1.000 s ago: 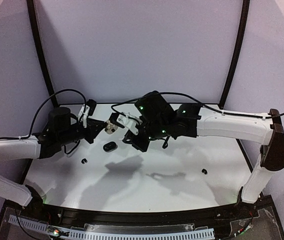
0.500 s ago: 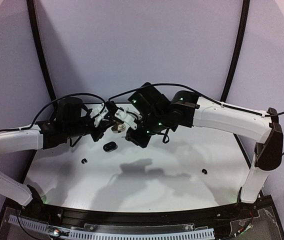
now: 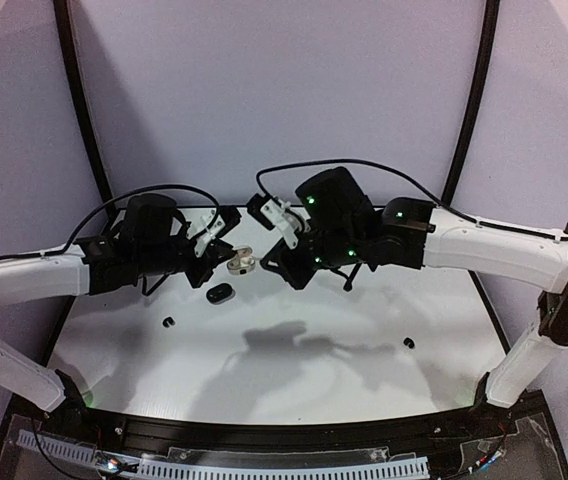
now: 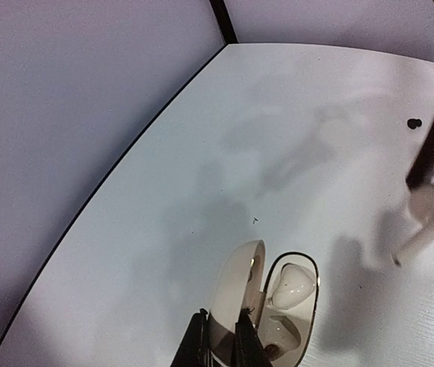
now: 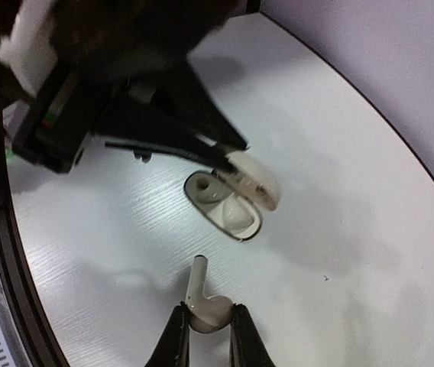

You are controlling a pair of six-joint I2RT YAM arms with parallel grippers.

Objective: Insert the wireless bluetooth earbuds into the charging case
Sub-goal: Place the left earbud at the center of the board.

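The left fingers (image 4: 244,345) are clamped on the raised lid of the open white case (image 4: 232,284), which has one white earbud (image 4: 292,283) seated inside. The right fingers (image 5: 241,340) pinch a second white earbud (image 5: 204,304) by its head just beside that case, stem pointing toward it, not touching. A black case (image 3: 220,293) lies on the surface (image 3: 304,375) near the white case, and two black earbuds (image 3: 169,322) (image 3: 408,343) lie farther from it.

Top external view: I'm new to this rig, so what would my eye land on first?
Near the far edge of the white table, the left gripper pinches the lid of an open white oval charging case, with one white earbud seated inside. Facing it, the right gripper clamps a white stemmed earbud. A black oval case lies on the table just nearer.
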